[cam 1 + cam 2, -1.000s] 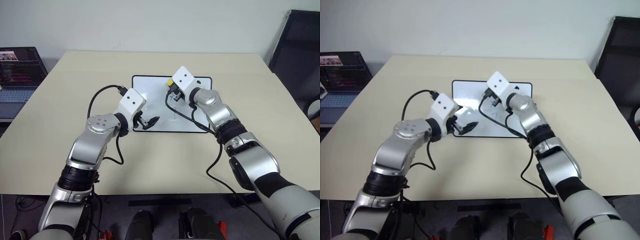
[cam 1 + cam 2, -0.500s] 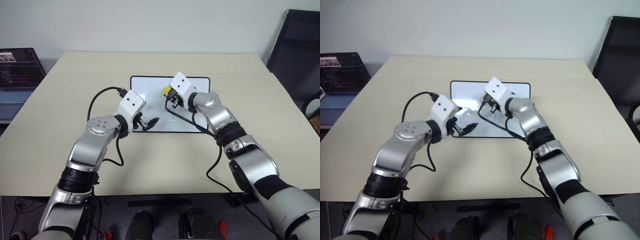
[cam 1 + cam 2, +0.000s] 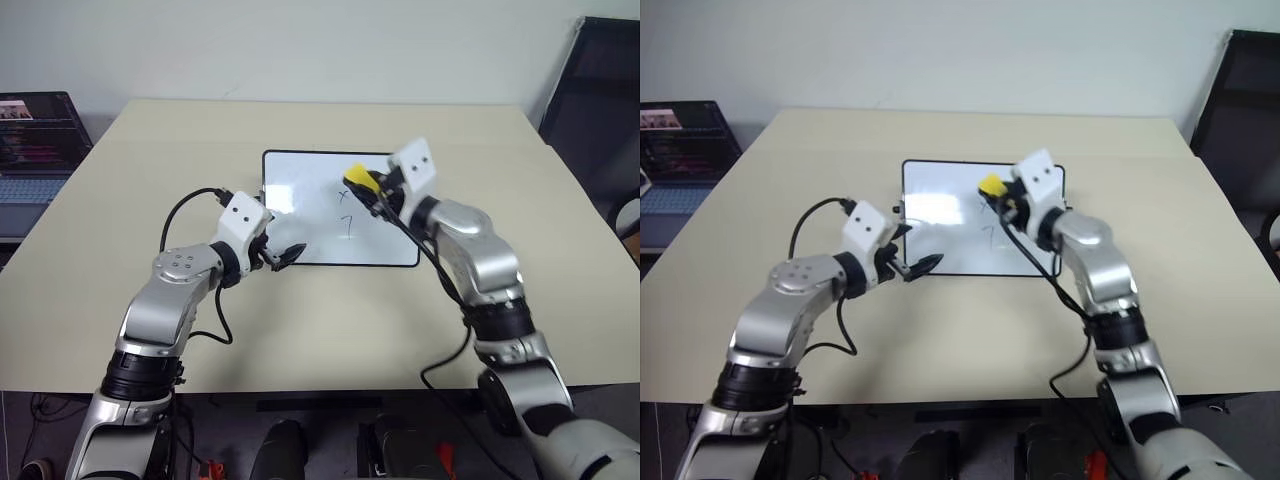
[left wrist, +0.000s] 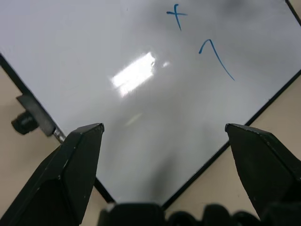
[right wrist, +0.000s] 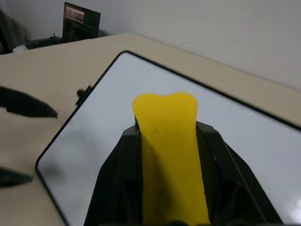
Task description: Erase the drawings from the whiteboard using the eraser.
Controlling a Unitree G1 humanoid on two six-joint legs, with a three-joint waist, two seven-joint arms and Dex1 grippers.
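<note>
From the head, the whiteboard (image 3: 300, 215) lies mid-surface (image 3: 150, 160); an "x" (image 3: 346, 196) and "7" (image 3: 347, 224) remain. Left wrist: left claw (image 4: 171, 155) spread wide, empty, over the board's near edge. Right wrist: right claw (image 5: 171, 165) clamps the yellow eraser (image 5: 170, 141) above the board.

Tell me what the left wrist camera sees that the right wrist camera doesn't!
The left wrist camera sees the blue drawings, a little cross and a mark like a seven, between the left hand's own wide-open black fingers.

The right wrist camera sees the yellow eraser pinched tight in the right hand, a laptop far off beyond the table, and the other hand's dark fingertips at the side.

Both see the shiny whiteboard with its thin black frame, and one small black knob on its short side.
</note>
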